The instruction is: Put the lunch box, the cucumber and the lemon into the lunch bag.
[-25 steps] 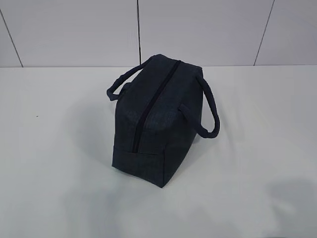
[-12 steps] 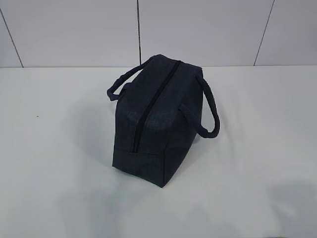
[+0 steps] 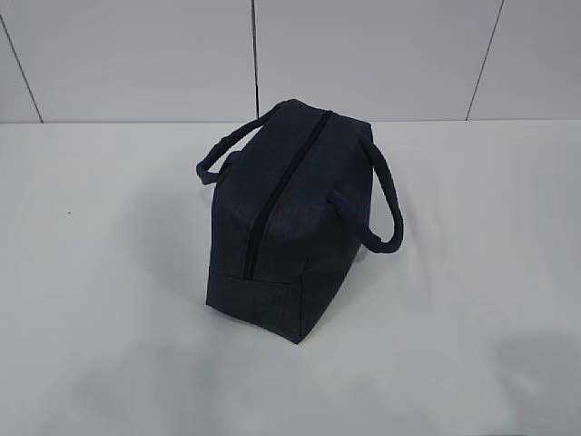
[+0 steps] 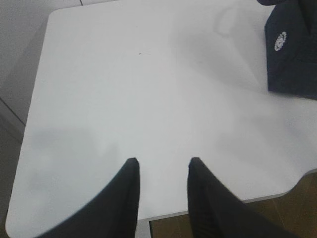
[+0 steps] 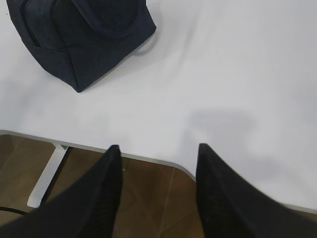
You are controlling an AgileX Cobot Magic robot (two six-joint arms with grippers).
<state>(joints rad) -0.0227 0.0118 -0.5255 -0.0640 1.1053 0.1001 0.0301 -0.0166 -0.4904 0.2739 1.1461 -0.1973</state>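
The dark navy lunch bag (image 3: 286, 218) stands in the middle of the white table (image 3: 472, 272) with its top zipper closed and its two loop handles out to the sides. Its side with the round white logo shows at the right edge of the left wrist view (image 4: 292, 54), and a corner of it shows in the right wrist view (image 5: 84, 34). My left gripper (image 4: 162, 162) is open and empty over the table's near edge. My right gripper (image 5: 157, 148) is open and empty near the table's edge. The lunch box, cucumber and lemon are out of view.
A white panelled wall (image 3: 363, 54) stands behind the table. Brown floor (image 5: 148, 198) and a white table leg (image 5: 44, 178) show below the table's edge in the right wrist view.
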